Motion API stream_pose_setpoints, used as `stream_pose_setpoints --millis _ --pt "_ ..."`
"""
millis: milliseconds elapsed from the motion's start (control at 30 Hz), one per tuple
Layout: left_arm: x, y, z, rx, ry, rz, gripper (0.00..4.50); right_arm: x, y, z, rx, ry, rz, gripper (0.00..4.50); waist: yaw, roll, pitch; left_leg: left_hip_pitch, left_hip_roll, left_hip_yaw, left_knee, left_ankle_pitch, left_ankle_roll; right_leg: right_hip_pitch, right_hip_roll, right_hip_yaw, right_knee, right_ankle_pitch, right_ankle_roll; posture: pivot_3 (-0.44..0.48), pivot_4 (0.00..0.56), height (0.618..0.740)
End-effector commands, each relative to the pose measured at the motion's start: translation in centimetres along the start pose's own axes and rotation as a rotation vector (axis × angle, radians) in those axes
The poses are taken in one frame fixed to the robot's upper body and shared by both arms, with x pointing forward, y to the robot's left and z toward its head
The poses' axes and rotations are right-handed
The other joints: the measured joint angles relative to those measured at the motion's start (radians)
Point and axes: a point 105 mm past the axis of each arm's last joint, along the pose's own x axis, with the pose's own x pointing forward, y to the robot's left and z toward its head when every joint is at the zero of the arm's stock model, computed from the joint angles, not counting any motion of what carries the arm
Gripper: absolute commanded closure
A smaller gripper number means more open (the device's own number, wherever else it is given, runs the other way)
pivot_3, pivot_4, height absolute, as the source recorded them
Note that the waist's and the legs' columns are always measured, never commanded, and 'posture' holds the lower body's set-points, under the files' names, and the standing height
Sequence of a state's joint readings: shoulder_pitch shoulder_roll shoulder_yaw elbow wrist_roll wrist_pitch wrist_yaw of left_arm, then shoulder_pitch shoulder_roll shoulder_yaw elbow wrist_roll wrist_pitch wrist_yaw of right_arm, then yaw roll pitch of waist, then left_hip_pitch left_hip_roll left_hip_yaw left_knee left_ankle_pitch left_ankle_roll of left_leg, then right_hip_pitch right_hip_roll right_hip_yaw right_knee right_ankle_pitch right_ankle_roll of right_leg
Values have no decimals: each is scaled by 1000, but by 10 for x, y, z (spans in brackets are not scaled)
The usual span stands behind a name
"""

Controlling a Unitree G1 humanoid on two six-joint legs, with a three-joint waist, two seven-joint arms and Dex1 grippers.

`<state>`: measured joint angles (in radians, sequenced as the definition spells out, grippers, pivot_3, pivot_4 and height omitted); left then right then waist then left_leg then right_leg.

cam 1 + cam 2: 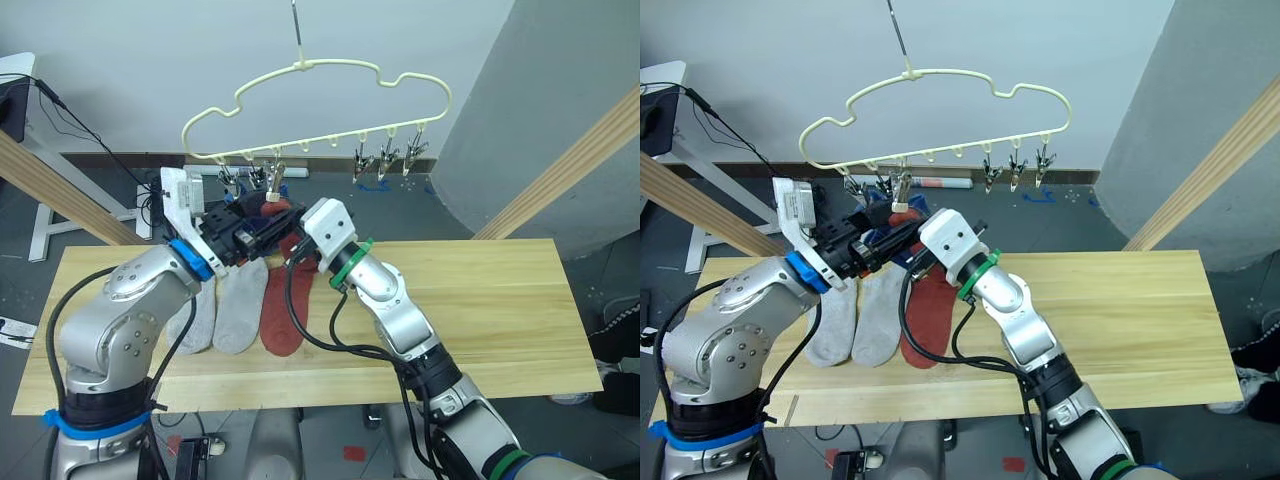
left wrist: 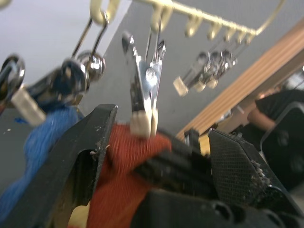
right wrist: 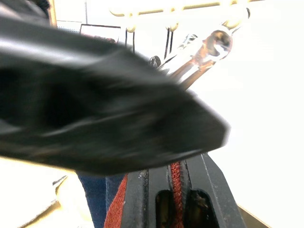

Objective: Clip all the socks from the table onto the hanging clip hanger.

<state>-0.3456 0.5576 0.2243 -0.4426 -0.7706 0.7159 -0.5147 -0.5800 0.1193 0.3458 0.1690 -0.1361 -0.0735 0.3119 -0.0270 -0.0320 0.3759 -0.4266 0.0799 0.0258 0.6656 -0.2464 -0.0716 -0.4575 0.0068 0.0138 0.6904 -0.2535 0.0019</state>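
Claws both met under the clip hanger (image 1: 320,100): right claw (image 3: 176,199) pinched a red sock (image 2: 126,180); left claw (image 2: 161,156) sat wide around it.

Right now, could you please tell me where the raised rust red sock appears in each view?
Left eye view: the raised red sock sits under the clips, left of centre.
Right eye view: the sock again under the clips.
Left wrist view: the sock directly beneath a metal clip.
Right wrist view: a strip pinched in the right gripper.
Shared landmark: the clip hanger above it.
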Motion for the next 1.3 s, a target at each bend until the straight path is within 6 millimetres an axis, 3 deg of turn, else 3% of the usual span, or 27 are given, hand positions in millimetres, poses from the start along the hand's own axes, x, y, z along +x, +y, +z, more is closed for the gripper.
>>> stream_pose_setpoints --millis 33,400,500,667,833,967,1100,1300 --pt "-9 -5 9 65 -15 -20 936 -1 4 14 -13 -49 15 4500 0 0 0 0 0 0 0 0 0 0 0 0 0 0 0 -3 381 701" --pt "-13 -6 7 106 11 -32 936 -2 0 15 -21 -56 2 4500 0 0 0 0 0 0 0 0 0 0 0 0 0 0 0 10 385 701" --pt "-13 -6 7 111 13 -31 890 -2 0 15 -14 -54 1 3793 0 0 0 0 0 0 0 0 0 0 0 0 0 0 0 10 385 701" --pt "-17 -8 7 136 18 -51 890 -9 2 9 -64 -1 49 2133 1 0 0 0 0 0 0 0 0 0 0 0 0 -2 3 8 390 701" --pt "-25 -12 6 186 44 -100 890 -27 -1 6 -84 67 88 2133 1 0 0 0 0 0 -1 0 0 -1 0 1 -1 -2 3 13 394 701" --pt "-31 -21 5 249 65 -174 890 -56 -11 10 -101 129 106 2133 3 0 0 0 0 0 -1 0 0 -1 0 1 -1 -3 4 15 393 701" --pt "-32 -27 5 294 59 -237 890 -78 -36 27 -73 168 6 2133 3 0 0 0 0 1 -1 0 0 -1 0 1 -1 -3 5 4 396 701" --pt "-23 -32 12 366 11 -293 890 -79 -72 50 3 174 -162 2133 0 0 0 1 1 0 -2 1 -2 -1 1 1 -1 -3 5 -17 389 701"
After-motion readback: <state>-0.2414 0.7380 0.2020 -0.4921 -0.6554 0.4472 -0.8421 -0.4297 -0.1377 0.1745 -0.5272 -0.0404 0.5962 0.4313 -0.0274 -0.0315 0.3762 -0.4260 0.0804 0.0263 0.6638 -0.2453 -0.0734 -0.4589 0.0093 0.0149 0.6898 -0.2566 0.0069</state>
